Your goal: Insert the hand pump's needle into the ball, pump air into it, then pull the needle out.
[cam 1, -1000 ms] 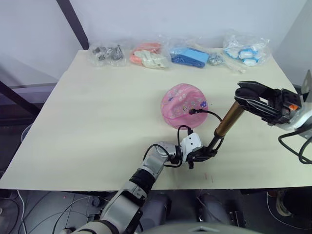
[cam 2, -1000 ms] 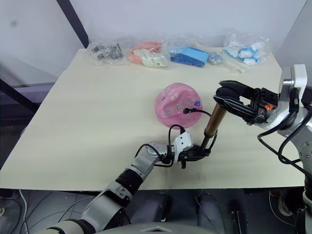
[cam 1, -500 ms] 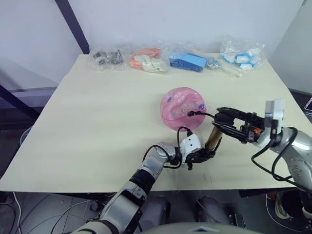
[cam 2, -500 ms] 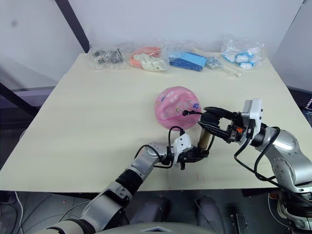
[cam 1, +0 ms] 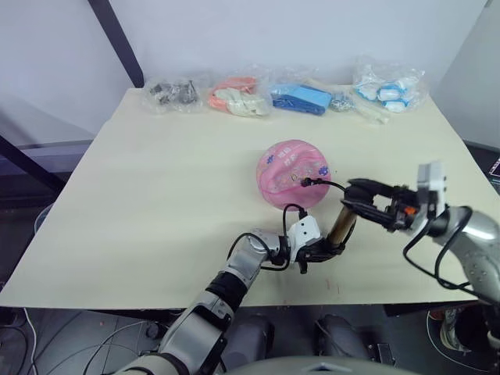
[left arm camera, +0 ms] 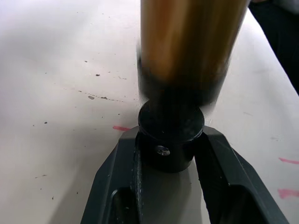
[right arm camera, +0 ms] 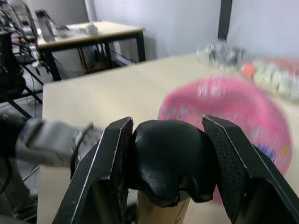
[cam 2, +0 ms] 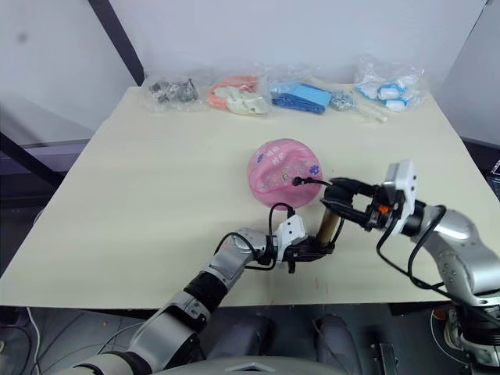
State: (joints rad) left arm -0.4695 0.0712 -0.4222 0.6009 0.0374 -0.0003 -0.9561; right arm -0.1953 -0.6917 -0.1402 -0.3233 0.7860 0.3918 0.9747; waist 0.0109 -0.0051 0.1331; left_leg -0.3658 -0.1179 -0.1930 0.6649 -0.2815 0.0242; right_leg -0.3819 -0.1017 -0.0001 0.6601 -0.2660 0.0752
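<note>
Two grippers share one tool: the slim bronze-gold hand pump (cam 1: 341, 223) stands tilted on the pale wooden counter (cam 1: 156, 187), just beside the pink rubber ball (cam 1: 294, 172) on the side nearer the robot. The left gripper (left arm camera: 170, 154) has its fingers closed snugly on the pump's black bottom cap, pinning it near the counter's surface. The right gripper (right arm camera: 166, 163) has its fingers clamped on the rounded black handle at the pump's top. A thin black hose (cam 1: 332, 184) arcs from the pump to the ball, where its small black fitting sits against the skin; the needle itself is too small to make out, so presumably it is seated. Pumping looks to be the step in hand. Drive the handle straight along the cylinder's axis, keep the base still, and avoid tugging the hose sideways, which could roll the ball or unseat the fitting.
</note>
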